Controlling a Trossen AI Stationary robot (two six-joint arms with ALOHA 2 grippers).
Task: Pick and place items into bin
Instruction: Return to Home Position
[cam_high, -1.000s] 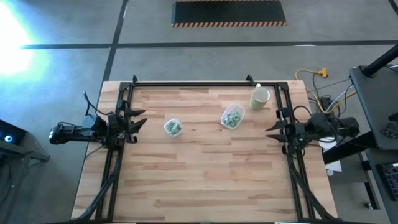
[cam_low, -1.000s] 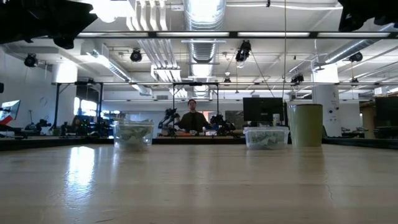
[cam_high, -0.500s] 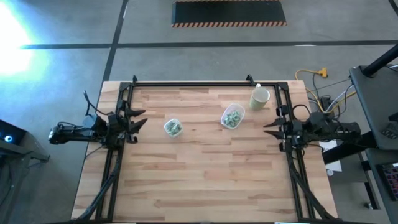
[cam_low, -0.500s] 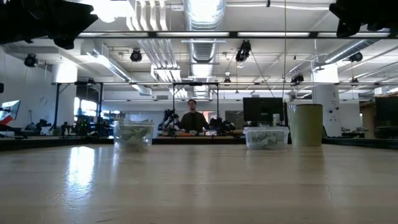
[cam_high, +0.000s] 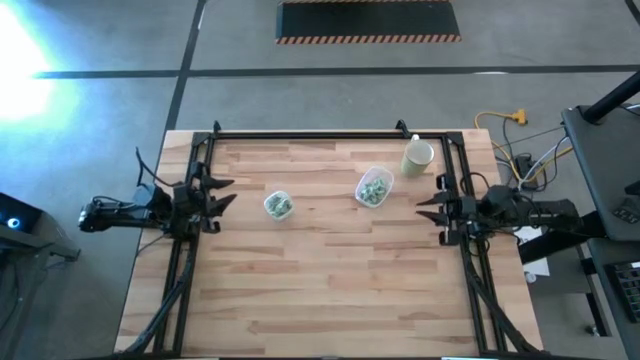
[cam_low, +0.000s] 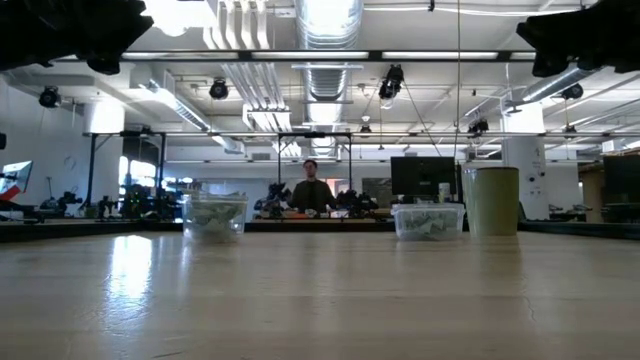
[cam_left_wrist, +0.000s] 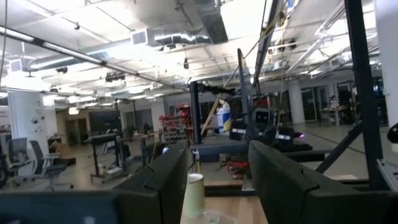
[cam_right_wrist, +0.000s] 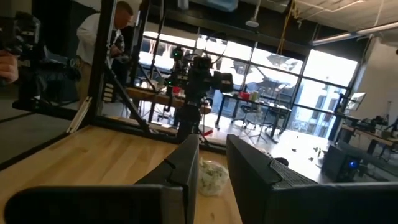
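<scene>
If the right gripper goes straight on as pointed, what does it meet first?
Nothing on the table; the clear plastic tub is framed between the open fingers of the right gripper, but the gripper would pass over it.

The wooden table (cam_high: 330, 285) bears a small tub (cam_high: 279, 205), larger tub (cam_high: 374, 187) and cup (cam_high: 417, 157).

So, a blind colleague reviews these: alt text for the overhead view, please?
Wooden table seen from above: two clear tubs of pale green and white pieces and a cream cup beside the right one. The left tool and right tool rest open at opposite side edges.
</scene>
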